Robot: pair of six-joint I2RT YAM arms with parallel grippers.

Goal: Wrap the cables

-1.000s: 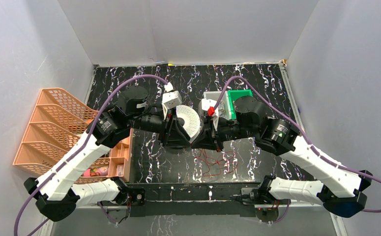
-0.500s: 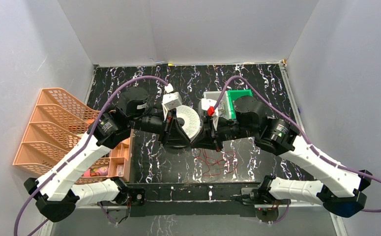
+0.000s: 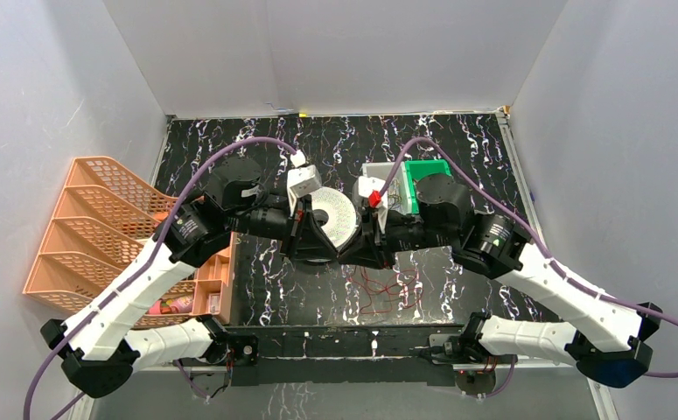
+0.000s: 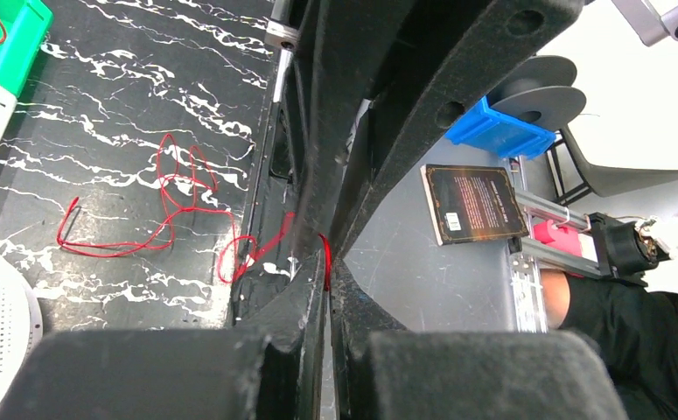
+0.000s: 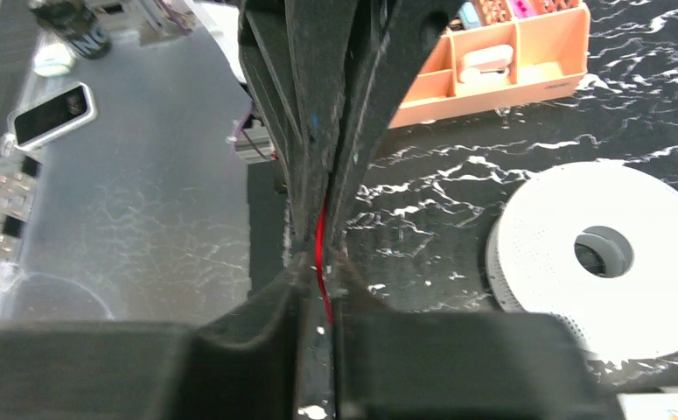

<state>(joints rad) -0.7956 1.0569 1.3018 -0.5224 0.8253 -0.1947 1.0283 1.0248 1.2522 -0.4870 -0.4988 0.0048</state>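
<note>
On marbled table (image 3: pixel 335 140), seemingly tangled cables (image 3: pixel 379 296)

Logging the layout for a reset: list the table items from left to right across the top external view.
Orange file rack → small orange organizer tray → white perforated disc → red cables → green tray.

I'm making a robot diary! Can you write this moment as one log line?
left claw: shut on red cables | right claw: shut on red cables | claws: tip to tip | rest of tangle: lying on table
</note>
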